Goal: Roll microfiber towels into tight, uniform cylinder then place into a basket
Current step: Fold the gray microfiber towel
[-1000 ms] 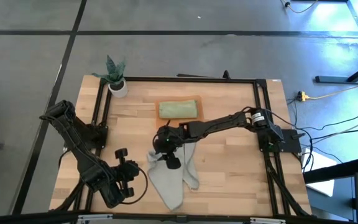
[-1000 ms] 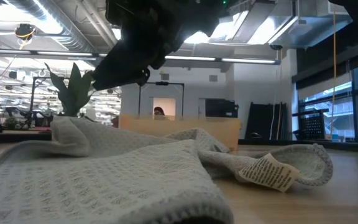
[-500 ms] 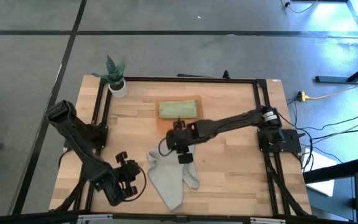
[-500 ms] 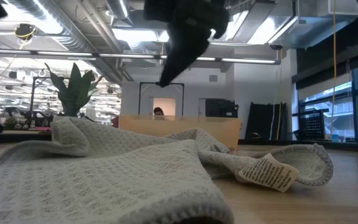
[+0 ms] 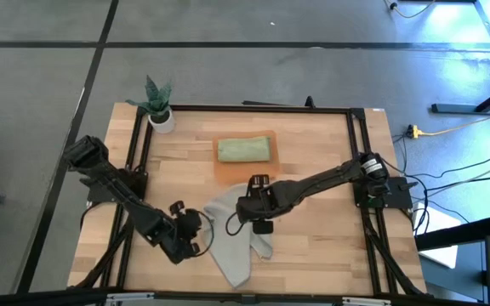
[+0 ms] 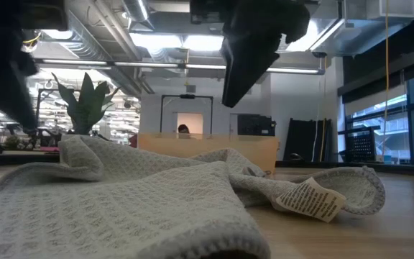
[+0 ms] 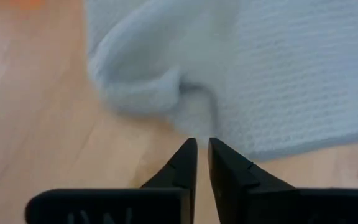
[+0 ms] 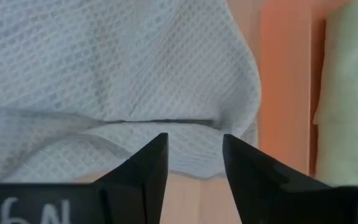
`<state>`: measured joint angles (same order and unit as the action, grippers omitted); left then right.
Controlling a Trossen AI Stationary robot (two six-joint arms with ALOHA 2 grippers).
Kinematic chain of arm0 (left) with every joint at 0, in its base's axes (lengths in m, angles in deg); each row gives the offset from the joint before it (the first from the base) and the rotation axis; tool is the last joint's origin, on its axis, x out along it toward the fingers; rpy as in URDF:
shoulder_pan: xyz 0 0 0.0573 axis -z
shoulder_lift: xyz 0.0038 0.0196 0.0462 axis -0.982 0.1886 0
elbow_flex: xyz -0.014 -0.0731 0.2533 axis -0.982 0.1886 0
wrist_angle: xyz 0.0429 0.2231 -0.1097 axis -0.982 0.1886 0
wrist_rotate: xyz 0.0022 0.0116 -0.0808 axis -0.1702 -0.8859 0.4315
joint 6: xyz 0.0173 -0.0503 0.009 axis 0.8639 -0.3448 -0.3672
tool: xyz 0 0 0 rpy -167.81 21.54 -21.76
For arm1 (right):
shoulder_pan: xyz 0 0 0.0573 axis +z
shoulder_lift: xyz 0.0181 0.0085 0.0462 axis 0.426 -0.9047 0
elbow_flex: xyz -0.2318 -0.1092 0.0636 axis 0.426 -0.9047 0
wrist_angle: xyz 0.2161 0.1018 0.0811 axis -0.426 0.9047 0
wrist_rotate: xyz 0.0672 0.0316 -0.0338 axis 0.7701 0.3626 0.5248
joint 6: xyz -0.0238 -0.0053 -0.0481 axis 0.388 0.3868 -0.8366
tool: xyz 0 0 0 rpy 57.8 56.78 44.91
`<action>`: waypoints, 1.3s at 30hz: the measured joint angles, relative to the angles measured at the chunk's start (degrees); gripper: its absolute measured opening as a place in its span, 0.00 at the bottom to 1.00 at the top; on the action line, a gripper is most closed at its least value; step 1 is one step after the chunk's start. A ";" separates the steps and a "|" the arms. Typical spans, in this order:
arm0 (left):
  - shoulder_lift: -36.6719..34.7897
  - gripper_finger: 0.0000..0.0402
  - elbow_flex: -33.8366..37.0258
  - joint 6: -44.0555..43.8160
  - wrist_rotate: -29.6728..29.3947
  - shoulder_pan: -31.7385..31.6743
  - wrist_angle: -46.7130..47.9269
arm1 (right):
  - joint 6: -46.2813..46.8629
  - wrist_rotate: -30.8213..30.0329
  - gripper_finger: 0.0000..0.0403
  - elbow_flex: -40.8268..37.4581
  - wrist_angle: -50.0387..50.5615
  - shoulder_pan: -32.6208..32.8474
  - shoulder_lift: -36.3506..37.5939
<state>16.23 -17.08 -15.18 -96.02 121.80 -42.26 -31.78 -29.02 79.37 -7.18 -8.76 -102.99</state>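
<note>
Two dark robot arms reach over a light wooden table [image 5: 313,221]. A crumpled pale grey waffle-weave towel [image 5: 232,242] lies loose and unrolled on the near middle of the table, with a white paper tag [image 6: 309,199] on one edge. The left gripper [image 7: 201,149] sits low, just beside the towel's bunched-up left edge. Its fingers are nearly together, with only a thin gap, and hold nothing. The right gripper [image 8: 193,152] hangs over the far part of the towel, near the basket. Its fingers stand a little apart and hold nothing.

The shallow see-through orange basket [image 5: 247,171] sits just behind the towel. A rolled pale green towel [image 5: 245,150] lies in it. A small green plant in a white pot [image 5: 159,108] stands at the far left corner.
</note>
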 joint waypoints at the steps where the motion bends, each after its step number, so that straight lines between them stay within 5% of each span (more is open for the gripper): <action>1: 0.00 0.10 0.27 4.11 -0.17 -0.45 -2.54 | 0.66 -0.01 0.38 0.00 -0.13 0.27 0.00; 4: 0.00 0.11 1.22 19.62 -0.44 -0.68 -11.05 | 0.90 -0.04 0.38 0.00 -0.86 0.71 0.00; 7: 0.00 0.11 2.13 25.94 -0.41 -0.84 -15.17 | 1.45 -0.06 0.38 0.00 -1.17 0.78 0.00; 39: 7.61 0.10 5.06 27.35 1.21 -3.65 -17.91 | 1.95 -0.17 0.38 0.00 -4.09 1.59 0.00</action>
<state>23.84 -12.02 12.17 -94.81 118.15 -60.17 -29.82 -29.19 79.37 -11.27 -7.17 -102.99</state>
